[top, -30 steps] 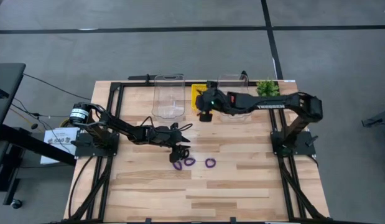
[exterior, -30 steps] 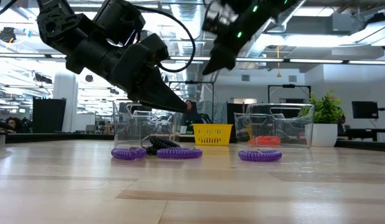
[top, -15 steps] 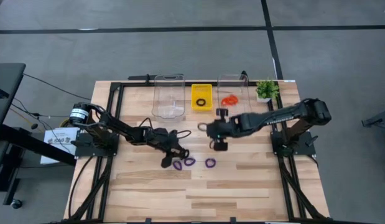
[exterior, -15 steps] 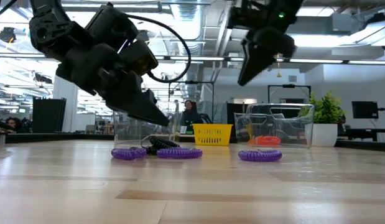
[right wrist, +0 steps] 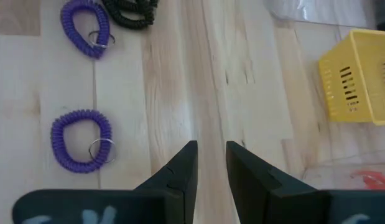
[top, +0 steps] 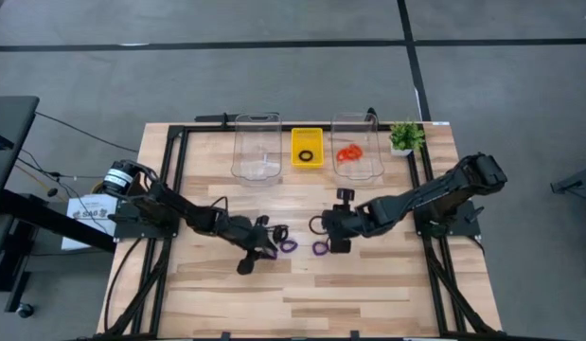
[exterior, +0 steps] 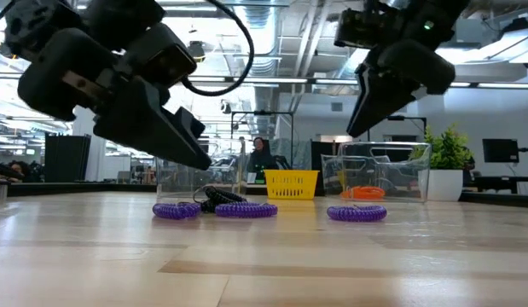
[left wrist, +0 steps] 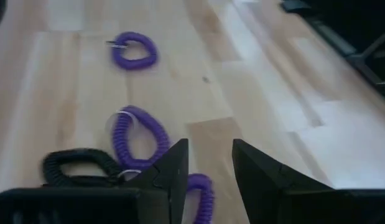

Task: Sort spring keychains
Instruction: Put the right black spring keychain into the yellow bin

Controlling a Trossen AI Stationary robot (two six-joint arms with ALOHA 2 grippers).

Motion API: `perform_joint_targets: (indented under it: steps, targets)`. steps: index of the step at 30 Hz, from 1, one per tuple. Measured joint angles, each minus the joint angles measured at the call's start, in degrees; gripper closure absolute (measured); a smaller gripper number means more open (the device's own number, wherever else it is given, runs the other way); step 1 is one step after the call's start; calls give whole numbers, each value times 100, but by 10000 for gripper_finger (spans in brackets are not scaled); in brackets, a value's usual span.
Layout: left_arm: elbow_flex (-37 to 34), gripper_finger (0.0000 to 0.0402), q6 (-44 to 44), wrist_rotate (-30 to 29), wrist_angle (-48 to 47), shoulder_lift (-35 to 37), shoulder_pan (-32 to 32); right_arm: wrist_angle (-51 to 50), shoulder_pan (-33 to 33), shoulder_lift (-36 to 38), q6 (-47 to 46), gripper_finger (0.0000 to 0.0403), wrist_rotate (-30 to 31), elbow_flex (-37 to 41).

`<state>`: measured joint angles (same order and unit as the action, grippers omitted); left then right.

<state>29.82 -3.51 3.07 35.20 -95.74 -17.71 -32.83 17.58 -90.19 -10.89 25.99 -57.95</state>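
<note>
The spring keychains still to be sorted lie together on the bench (top: 226, 284): three purple coils and one black coil. In the left wrist view, one purple keychain (left wrist: 134, 51) lies well ahead of the fingers, a second purple keychain (left wrist: 137, 138) lies just ahead of them, a third purple keychain (left wrist: 201, 194) sits partly under the fingertips, and the black keychain (left wrist: 77, 165) rests beside the second, touching or nearly so.

Handling, by judgement: each coil should be very light, soft and springy, and likely to slide on the smooth wood. Each carries a small metal split ring. Close the fingers across one side of the coil, not on the ring, and expect the coil to compress.

The left gripper (top: 257, 252) hangs low over the cluster, tilted partly down, fingers released with a narrow gap and holding nothing. The right gripper (top: 319, 225) hovers beside the purple keychain nearest it, also pitched downward, fingers slightly parted and empty.

Farther from both grippers, an orange-red keychain (top: 348, 152) lies in a clear bin (top: 359, 118), a black one (top: 305, 154) in the yellow tray (top: 307, 134), and a second clear bin (top: 257, 119) appears empty.
</note>
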Motion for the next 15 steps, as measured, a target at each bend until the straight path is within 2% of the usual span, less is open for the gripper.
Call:
perform_joint_targets:
  steps: [4, 6, 10, 15]
  targets:
    - [0, 279, 14, -1255, 0, 0, -260, 294, 233, 0, -125, 328, 180, 159]
    - [0, 279, 17, -1669, 0, 0, -300, 441, 340, 0, -155, 328, 249, 203]
    - [0, 279, -170, -1803, -14, 0, -300, 743, 496, 0, -176, 328, 289, 214]
    - [0, 279, -643, -1575, -287, 2, -300, 1027, 627, 0, -175, 328, 289, 214]
